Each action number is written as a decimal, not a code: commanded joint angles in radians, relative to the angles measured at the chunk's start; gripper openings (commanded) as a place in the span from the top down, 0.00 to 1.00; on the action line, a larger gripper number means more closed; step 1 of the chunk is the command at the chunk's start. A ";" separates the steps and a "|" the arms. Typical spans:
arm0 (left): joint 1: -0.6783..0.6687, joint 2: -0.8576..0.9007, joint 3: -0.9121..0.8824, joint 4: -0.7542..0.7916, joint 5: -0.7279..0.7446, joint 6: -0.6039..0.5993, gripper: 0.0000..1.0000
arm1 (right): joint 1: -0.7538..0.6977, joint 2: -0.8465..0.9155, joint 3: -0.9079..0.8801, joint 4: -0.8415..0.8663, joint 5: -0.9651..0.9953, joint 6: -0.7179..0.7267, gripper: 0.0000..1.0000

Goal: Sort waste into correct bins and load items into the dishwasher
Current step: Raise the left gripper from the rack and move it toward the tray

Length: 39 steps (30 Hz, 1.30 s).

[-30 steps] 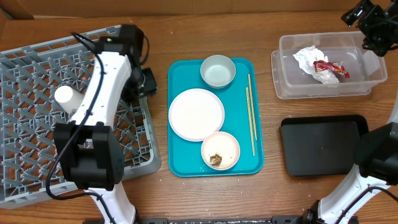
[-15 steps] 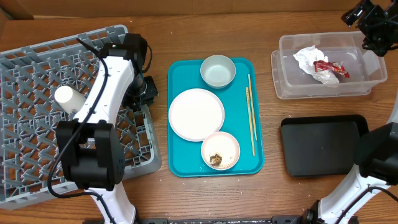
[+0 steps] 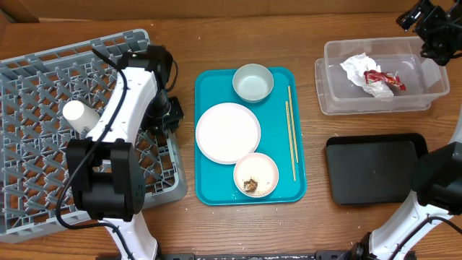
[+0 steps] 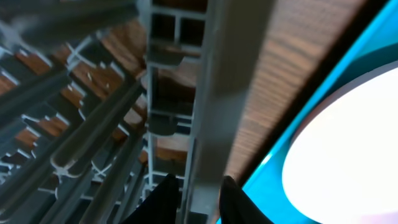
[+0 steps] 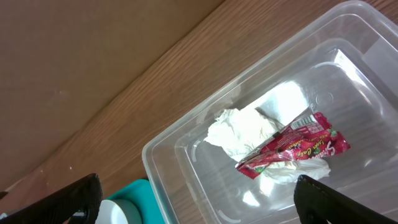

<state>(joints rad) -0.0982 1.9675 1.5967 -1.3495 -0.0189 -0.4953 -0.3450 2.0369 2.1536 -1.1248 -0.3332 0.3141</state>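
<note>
left gripper (image 4: 200, 200) — astride rack wall (image 4: 214, 93), plate (image 4: 348, 162) near

Overhead, the picture's left edge sliced off the dish rack (image 3: 43, 79). The left arm (image 3: 123, 94) lay across the rack's side nearest the middle of the desk (image 3: 317, 217), hiding the lattice beneath.

Up close it was slightly blurred. Only the tips of the left gripper (image 4: 200, 202) showed at the bottom edge, clamped either side of the rack wall, and the plate (image 4: 348, 162) ran off to the right.

At the desk's far right corner, the right gripper (image 5: 198, 198) showed just two finger stubs, wide apart, with the clear tub (image 5: 205, 112) cropped. The right arm (image 3: 440, 173) covered the right end of the black tray (image 3: 368, 170). The scraps (image 3: 250, 185) in the near bowl (image 3: 268, 165) were too small to identify.
</note>
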 commanded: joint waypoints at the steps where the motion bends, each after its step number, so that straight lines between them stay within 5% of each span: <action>1: -0.003 0.002 -0.036 -0.012 0.008 0.024 0.78 | 0.003 -0.048 0.007 0.005 0.003 0.004 0.00; 24: 0.020 0.002 -0.054 -0.158 -0.175 0.010 0.66 | 0.003 -0.048 0.007 0.005 0.003 0.004 0.00; 39: 0.020 0.002 -0.047 -0.231 -0.320 -0.129 0.64 | 0.003 -0.048 0.007 0.005 0.003 0.004 0.00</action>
<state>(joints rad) -0.0967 1.9675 1.5467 -1.6009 -0.2295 -0.5819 -0.3450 2.0369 2.1536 -1.1252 -0.3336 0.3145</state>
